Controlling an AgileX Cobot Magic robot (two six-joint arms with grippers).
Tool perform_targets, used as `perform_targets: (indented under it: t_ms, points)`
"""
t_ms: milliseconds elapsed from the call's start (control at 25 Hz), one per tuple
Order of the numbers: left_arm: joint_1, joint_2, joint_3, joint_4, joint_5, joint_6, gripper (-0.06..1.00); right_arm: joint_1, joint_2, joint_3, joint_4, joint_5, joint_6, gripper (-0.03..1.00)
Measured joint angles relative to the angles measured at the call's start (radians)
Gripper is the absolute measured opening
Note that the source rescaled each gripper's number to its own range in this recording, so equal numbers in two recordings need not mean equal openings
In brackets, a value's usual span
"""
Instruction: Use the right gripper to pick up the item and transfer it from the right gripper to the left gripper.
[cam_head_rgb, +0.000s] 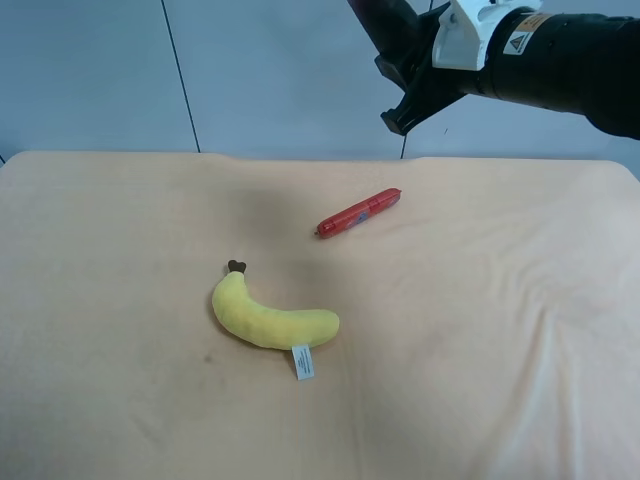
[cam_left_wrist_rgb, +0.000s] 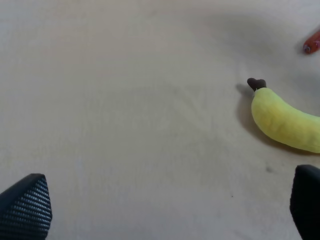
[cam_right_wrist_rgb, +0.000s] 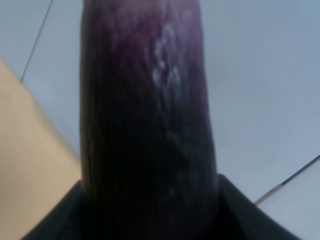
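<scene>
On the left of the high view, the cloth-covered table (cam_head_rgb: 100, 300) is bare, and I cannot see the left arm there at all. Toward the middle, a yellow plush banana (cam_head_rgb: 268, 318) lies on the cloth with its white tag trailing. A red sausage (cam_head_rgb: 358, 212) lies beyond it and well apart. At the upper right, the right gripper (cam_head_rgb: 400, 80) hangs high above the table in front of the wall. It holds the purple item (cam_head_rgb: 385, 25), which runs up out of the frame.

In the right wrist view, the item fills the frame as a dark, glossy column. It is probably an aubergine, though the close view is too blurred for me to be sure. The black fingers (cam_right_wrist_rgb: 245, 210) press against both of its sides, so I read the grip as clamped on it.

In the left wrist view, the left gripper (cam_left_wrist_rgb: 165, 210) looks down on bare cloth. Its fingertips (cam_left_wrist_rgb: 27, 205) are spread wide apart with nothing between them, and the banana is off to one side.

I judge the pickup done and the handover not yet begun. Next, I need to raise the left arm to the item and close its spread fingers on an exposed part. Only then should I loosen the right grip.
</scene>
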Motion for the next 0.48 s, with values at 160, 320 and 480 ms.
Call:
perform_targets:
  t_ms: [160, 320, 480]
  points:
    - [0.000, 0.000, 0.000, 0.000, 0.000, 0.000, 1.00, -0.009, 0.022, 0.000, -0.045, -0.071, 0.000, 0.01]
    - [0.000, 0.000, 0.000, 0.000, 0.000, 0.000, 1.00, -0.015, 0.047, 0.000, -0.072, -0.102, 0.000, 0.01]
    - [0.000, 0.000, 0.000, 0.000, 0.000, 0.000, 1.00, -0.015, 0.053, 0.000, -0.066, -0.103, 0.000, 0.01]
